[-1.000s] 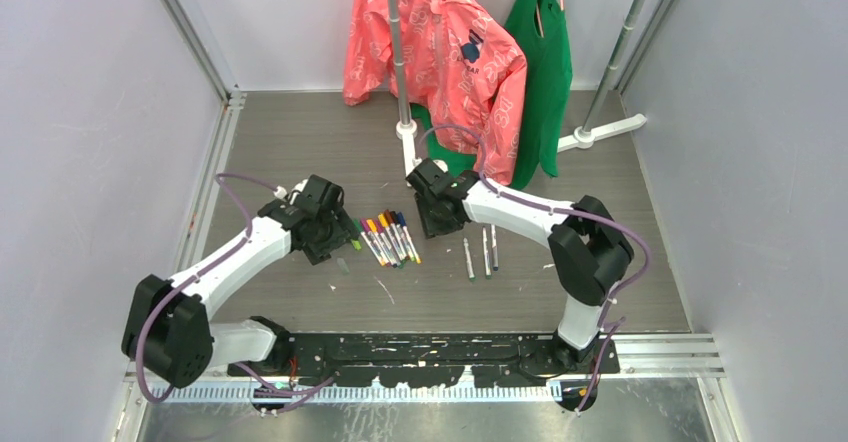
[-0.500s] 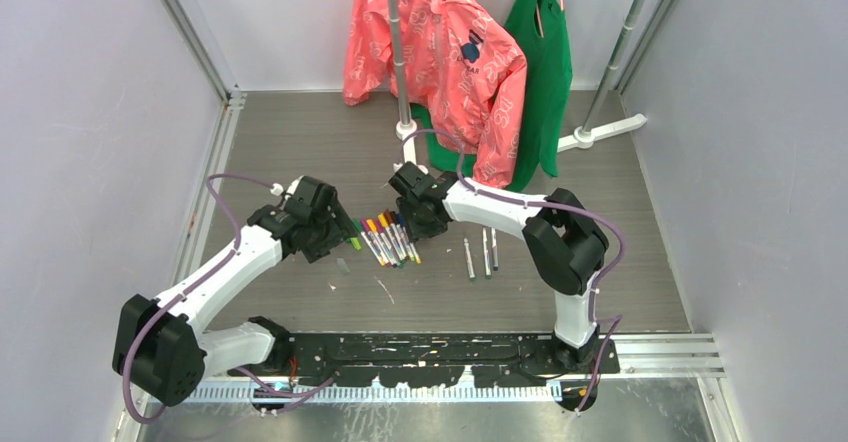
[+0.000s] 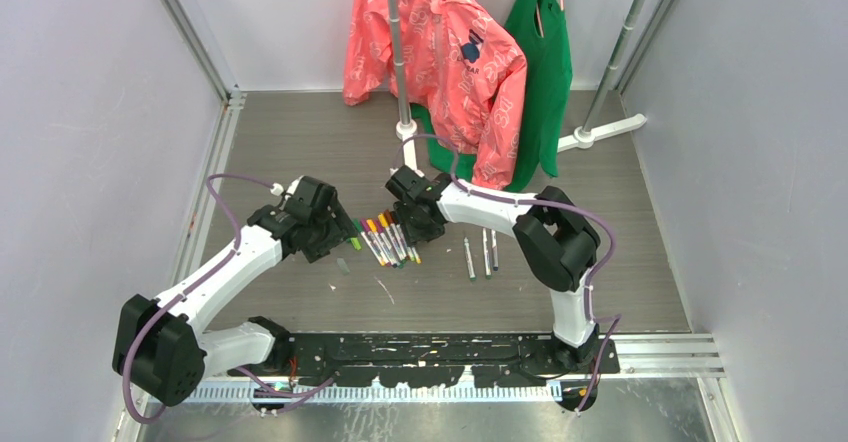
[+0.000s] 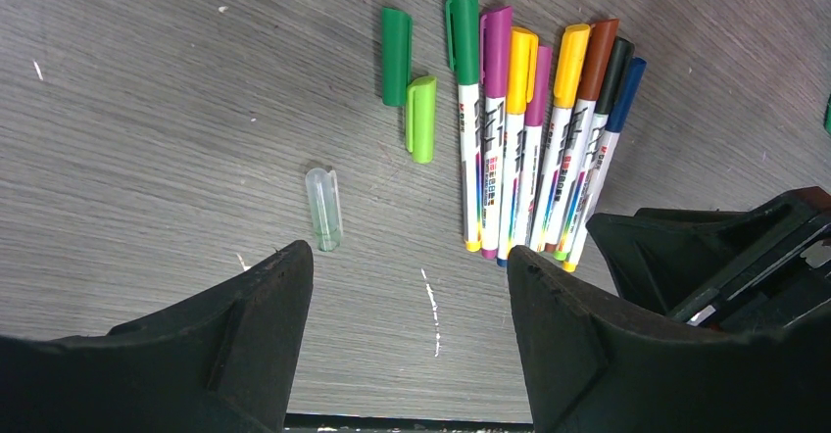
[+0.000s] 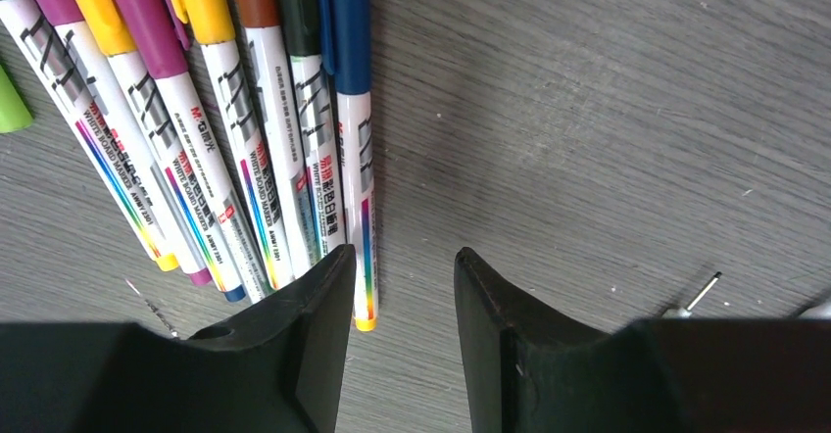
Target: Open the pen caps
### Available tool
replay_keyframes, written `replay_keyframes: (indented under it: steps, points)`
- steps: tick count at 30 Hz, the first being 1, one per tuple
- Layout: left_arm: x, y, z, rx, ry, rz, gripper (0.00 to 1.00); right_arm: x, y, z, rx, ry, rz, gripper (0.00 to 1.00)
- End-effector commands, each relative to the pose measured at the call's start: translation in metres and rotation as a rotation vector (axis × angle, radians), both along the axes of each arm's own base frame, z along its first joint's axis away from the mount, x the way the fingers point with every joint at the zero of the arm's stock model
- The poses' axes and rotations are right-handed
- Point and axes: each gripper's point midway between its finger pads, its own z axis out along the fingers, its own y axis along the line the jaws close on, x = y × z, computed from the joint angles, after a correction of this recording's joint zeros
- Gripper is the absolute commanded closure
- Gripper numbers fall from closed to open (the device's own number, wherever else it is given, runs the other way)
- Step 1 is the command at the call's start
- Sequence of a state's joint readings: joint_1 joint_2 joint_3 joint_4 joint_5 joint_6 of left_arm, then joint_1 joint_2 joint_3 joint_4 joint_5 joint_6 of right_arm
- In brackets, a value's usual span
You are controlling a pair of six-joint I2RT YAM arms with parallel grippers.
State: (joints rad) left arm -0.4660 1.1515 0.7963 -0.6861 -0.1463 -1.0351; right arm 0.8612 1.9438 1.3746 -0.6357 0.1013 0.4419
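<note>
Top external view places the left gripper [image 3: 333, 234] just left of the pen row; its wrist camera shows the jaws apart and empty above the table [image 4: 147, 110], with a clear cap [image 4: 323, 208], a dark green cap [image 4: 395, 56] and a light green cap [image 4: 420, 118] lying loose ahead. Right of these, eight pens [image 4: 529, 149] lie side by side, touching, their coloured pen caps [image 4: 463, 22] fitted. The right gripper [image 5: 404, 262] hangs at the row's right edge, jaws apart with the blue-capped pen's lower end between them, one finger [image 5: 328, 296] just beside it; three further pens [image 3: 486, 252] lie separately to the right.
</note>
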Motion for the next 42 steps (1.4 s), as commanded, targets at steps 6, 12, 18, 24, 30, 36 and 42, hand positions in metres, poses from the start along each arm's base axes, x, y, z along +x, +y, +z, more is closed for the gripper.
replay_keyframes:
  steps: [6, 12, 18, 24, 30, 36, 42]
  points:
    - [0.008, 0.002, 0.007, -0.002, -0.046, 0.001, 0.28, 0.009, 0.019, 0.009, 0.039, -0.033, 0.032, 0.53]
    - [0.008, 0.002, 0.006, -0.003, -0.044, 0.004, 0.28, 0.008, 0.015, 0.003, 0.011, -0.03, 0.039, 0.53]
    - [0.007, 0.003, 0.005, -0.002, -0.045, 0.008, 0.28, 0.002, 0.01, -0.006, -0.037, -0.027, 0.06, 0.54]
    - [0.006, 0.005, 0.005, -0.004, -0.046, 0.02, 0.28, -0.016, -0.001, -0.027, -0.126, -0.018, 0.103, 0.57]
    - [0.006, 0.006, 0.007, -0.008, -0.049, 0.032, 0.28, -0.038, -0.015, -0.053, -0.187, 0.023, 0.109, 0.68]
    - [0.004, 0.006, 0.007, -0.016, -0.048, 0.04, 0.28, -0.046, -0.026, -0.063, -0.209, 0.042, 0.083, 0.84]
    - [0.003, 0.002, 0.005, -0.05, -0.048, 0.051, 0.28, -0.04, -0.03, -0.049, -0.201, 0.005, 0.059, 0.96]
